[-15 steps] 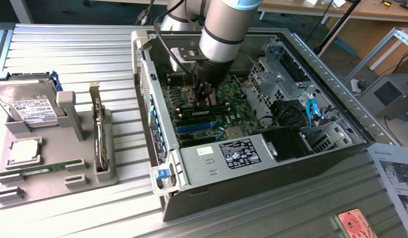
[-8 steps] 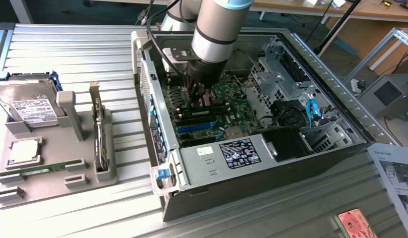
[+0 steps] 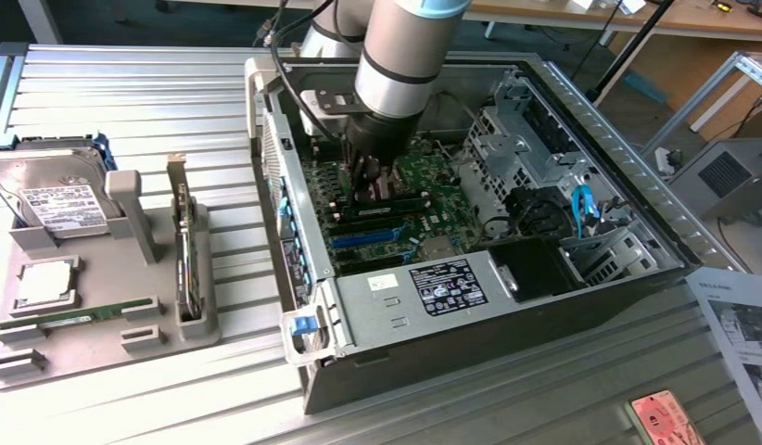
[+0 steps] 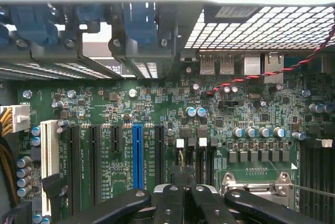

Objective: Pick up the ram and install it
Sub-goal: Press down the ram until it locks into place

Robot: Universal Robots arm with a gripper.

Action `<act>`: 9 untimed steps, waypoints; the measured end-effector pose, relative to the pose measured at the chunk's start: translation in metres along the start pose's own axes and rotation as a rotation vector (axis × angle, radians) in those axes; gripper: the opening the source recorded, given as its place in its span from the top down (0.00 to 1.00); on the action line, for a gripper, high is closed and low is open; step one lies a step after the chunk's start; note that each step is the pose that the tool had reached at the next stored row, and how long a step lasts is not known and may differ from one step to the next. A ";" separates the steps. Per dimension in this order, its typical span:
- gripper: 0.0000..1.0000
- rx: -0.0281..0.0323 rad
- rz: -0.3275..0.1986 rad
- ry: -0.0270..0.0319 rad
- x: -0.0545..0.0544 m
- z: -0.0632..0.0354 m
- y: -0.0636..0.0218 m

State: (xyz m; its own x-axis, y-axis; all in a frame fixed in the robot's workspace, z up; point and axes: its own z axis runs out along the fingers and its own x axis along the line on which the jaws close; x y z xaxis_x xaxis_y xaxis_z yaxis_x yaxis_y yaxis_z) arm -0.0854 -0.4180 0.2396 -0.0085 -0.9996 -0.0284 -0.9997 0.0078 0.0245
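The ram [image 3: 78,315], a thin green stick, is in a motherboard slot inside the computer; another lies flat in a slot of the grey holder tray [image 3: 96,348] at the exterior view's left, outside the computer. My gripper [image 3: 365,174] is right at the ram, lowered inside the open computer case [image 3: 480,287] just above the green motherboard [image 3: 425,171]. In the wrist view the black fingers [image 4: 170,203] meet tip to tip, so the gripper [image 4: 183,188] is shut with nothing between them. Black memory slots [image 4: 314,169] run along one edge of the motherboard [image 4: 157,109].
The tray also carries a silver hard drive [image 3: 54,199], a square processor [image 3: 41,283] and an upright card with a metal bracket [image 3: 184,250]. Case walls, a drive cage [image 3: 517,153] and cables [image 4: 272,72] surround the gripper. A paper sheet [image 3: 746,329] lies at the right.
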 end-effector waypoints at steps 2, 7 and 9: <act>0.89 -0.0001 0.000 0.0001 0.000 0.0007 0.0000; 0.89 -0.0001 0.000 0.0002 0.000 0.0021 0.0000; 0.89 0.0000 0.000 0.0001 0.000 0.0026 0.0000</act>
State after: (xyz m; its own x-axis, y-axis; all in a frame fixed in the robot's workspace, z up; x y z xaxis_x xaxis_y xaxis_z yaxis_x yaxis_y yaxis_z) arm -0.0855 -0.4180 0.2370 -0.0085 -0.9996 -0.0282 -0.9997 0.0078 0.0245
